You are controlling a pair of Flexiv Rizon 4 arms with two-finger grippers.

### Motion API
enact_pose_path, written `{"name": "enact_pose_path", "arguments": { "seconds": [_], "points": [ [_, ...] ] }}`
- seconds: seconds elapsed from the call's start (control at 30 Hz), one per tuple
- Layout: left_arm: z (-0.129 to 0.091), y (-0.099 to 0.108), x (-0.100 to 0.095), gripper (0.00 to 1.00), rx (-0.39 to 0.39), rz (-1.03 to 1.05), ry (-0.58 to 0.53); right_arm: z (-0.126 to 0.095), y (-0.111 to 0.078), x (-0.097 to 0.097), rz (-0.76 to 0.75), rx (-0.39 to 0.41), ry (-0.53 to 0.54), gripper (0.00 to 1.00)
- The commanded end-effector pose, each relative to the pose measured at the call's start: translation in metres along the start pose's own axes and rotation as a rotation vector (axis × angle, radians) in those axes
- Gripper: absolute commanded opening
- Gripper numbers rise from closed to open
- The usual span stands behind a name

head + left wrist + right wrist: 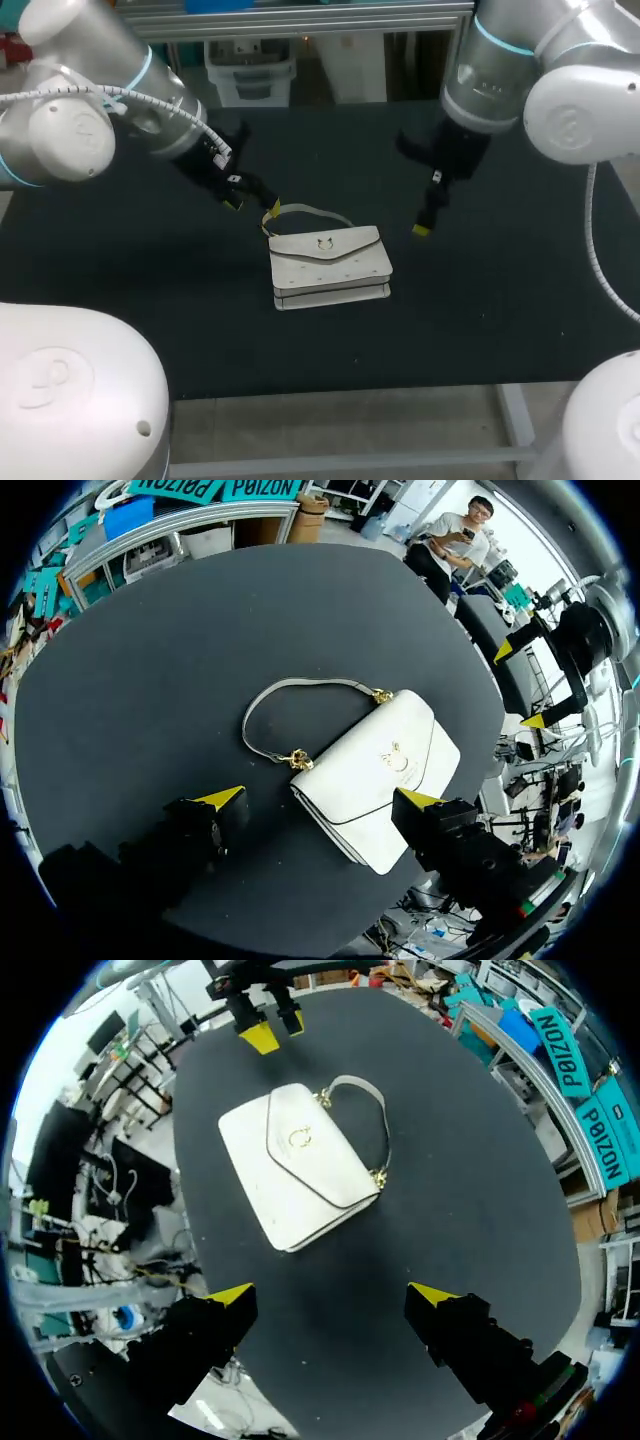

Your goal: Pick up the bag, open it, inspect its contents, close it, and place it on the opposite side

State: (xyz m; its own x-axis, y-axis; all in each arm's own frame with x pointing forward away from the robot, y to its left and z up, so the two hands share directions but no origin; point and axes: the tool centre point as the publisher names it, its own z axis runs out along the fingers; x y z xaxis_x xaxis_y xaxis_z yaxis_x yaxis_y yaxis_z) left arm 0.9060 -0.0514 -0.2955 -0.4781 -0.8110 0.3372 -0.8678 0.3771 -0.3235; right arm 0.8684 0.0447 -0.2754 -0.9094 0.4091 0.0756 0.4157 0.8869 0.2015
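A white flap bag (330, 265) with a gold clasp lies flat on the black table (150, 300), closed, its grey strap (312, 212) arching behind it. My left gripper (252, 206) hangs open just off the bag's back left corner, by the strap's end. In the left wrist view the bag (385, 770) and its strap (290, 687) lie under and ahead of the open left gripper (320, 800); I see no contact. My right gripper (424, 222) hovers open to the bag's right. From the right wrist, the bag (300, 1175) lies well ahead of the right gripper (331, 1295), which holds nothing.
The table's front edge (330, 388) runs below the bag. My right gripper (520, 685) shows beyond the bag in the left wrist view, and my left gripper (262, 1030) shows past the bag in the right wrist view. Bare black surface lies on both sides of the bag.
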Motion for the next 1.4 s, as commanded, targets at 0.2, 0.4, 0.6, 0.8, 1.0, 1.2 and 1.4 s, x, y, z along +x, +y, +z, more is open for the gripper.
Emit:
{"name": "enact_pose_path", "arguments": {
  "seconds": [0.2,0.4,0.6,0.8,1.0,1.2,1.4],
  "points": [
    [0.001,-0.001,0.001,1.00,-0.009,-0.427,-0.095,0.009,-0.013,-0.016,0.332,-0.104,0.230,1.00],
    [0.006,0.000,-0.001,1.00,0.038,-0.535,-0.119,0.010,-0.012,-0.014,0.440,-0.155,0.201,1.00],
    [0.008,-0.001,-0.002,1.00,0.061,-0.561,-0.163,0.009,-0.007,-0.007,0.456,-0.211,0.209,1.00],
    [0.008,-0.001,-0.002,1.00,0.061,-0.561,-0.163,0.009,-0.007,-0.007,0.456,-0.211,0.209,1.00],
    [0.008,-0.001,-0.002,1.00,0.061,-0.561,-0.163,0.009,-0.007,-0.007,0.456,-0.211,0.209,1.00],
    [0.015,0.002,0.000,1.00,0.084,-0.696,-0.138,0.006,0.003,0.010,0.614,-0.234,0.172,1.00],
    [0.018,0.020,0.005,1.00,0.090,-0.700,-0.047,0.007,0.009,0.030,0.779,-0.252,0.184,1.00]
  ]
}}
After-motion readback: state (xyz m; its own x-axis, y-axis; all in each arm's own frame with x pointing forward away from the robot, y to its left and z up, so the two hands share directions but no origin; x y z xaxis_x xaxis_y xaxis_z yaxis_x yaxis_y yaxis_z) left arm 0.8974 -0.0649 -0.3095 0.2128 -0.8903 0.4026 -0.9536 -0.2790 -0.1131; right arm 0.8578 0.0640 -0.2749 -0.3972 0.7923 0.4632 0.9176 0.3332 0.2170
